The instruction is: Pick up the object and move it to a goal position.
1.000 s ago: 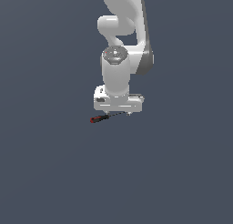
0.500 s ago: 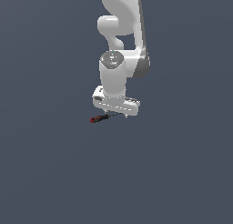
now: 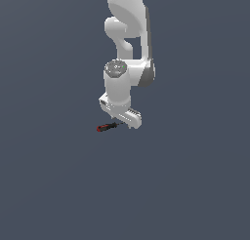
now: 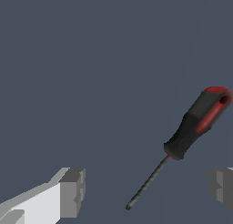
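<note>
1. Close to the wrist camera, the white two-fingered gripper (image 4: pixel 146 189) stands spread wide, with one grey pad (image 4: pixel 73 191) on one side and the other pad at the far edge of the picture; nothing is pinched between them.
2. Between those pads lies the small screwdriver with a red-and-black handle and a thin dark shaft (image 4: pixel 184 136), its shaft tip within the gap and its handle reaching out beyond the fingertips.
3. Against the earlier exterior pictures, the gripper (image 3: pixel 125 125) has turned about its wrist and sits lower, its body now slanting above the screwdriver (image 3: pixel 106 127); the screwdriver itself has not shifted.
4. Under the screwdriver, the plain dark blue-grey ground (image 3: pixel 185 185) spreads flat and unmarked.
5. Beyond the screwdriver, the white jointed robot arm (image 3: pixel 128 44) rises out of the exterior view's top, and the same blue-grey fills everything behind it, with no wall or edge to be made out.
</note>
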You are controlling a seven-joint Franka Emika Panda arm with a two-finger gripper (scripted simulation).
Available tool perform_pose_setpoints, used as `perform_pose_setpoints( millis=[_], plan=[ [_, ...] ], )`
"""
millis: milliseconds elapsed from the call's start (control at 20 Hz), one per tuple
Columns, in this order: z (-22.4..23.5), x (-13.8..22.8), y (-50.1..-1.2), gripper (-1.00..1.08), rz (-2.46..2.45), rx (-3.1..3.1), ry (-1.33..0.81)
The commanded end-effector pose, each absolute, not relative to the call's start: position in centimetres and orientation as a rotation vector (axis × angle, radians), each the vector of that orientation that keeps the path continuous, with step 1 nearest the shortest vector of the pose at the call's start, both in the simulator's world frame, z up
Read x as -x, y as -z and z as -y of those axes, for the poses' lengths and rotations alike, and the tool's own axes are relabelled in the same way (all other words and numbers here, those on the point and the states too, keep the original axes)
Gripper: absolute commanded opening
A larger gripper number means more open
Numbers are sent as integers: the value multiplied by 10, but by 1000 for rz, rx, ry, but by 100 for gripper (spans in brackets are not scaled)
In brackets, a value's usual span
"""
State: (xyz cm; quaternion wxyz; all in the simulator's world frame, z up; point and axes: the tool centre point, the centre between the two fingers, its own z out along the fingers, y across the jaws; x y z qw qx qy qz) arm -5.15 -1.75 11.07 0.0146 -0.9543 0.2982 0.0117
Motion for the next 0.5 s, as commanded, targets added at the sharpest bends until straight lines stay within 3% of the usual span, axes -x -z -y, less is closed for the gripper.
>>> perform_pose_setpoints(
  millis=[0, 450],
  plan=[
    [22, 57, -104, 100, -1049, 2933, -34],
    [39, 80, -81, 100, -1458, 2768, -20]
  ],
)
